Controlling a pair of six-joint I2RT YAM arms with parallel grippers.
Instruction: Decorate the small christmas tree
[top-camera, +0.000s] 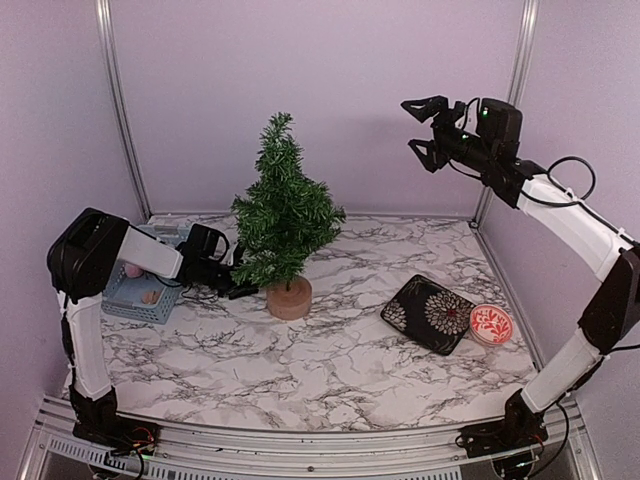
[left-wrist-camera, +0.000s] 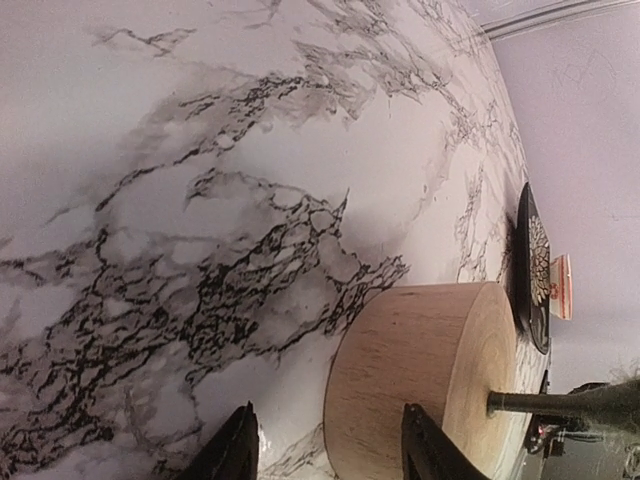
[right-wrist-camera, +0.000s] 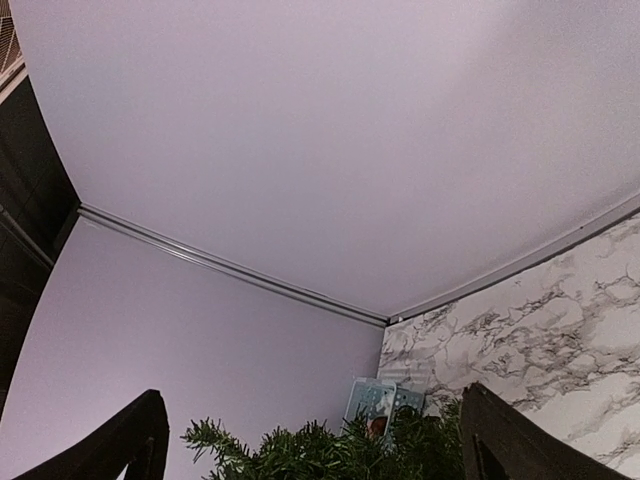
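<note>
The small christmas tree (top-camera: 283, 215) is seen upright just left of centre in the top view. It is dark green, with bristly branches widening downward from a pointed tip. It is carried on a round tan wooden stump base (top-camera: 289, 298), set flat on the marbled counter (top-camera: 340, 360). In the left wrist view the base fills the lower right, with a thin dark trunk (left-wrist-camera: 560, 403) fixed in its top face. In the right wrist view only green sprigs are shown at the bottom edge.

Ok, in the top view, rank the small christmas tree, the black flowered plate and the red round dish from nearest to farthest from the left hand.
1. small christmas tree, just to the right of the left hand, centre-left of the table.
2. black flowered plate, right of centre.
3. red round dish, at the plate's right edge, farthest right.
</note>
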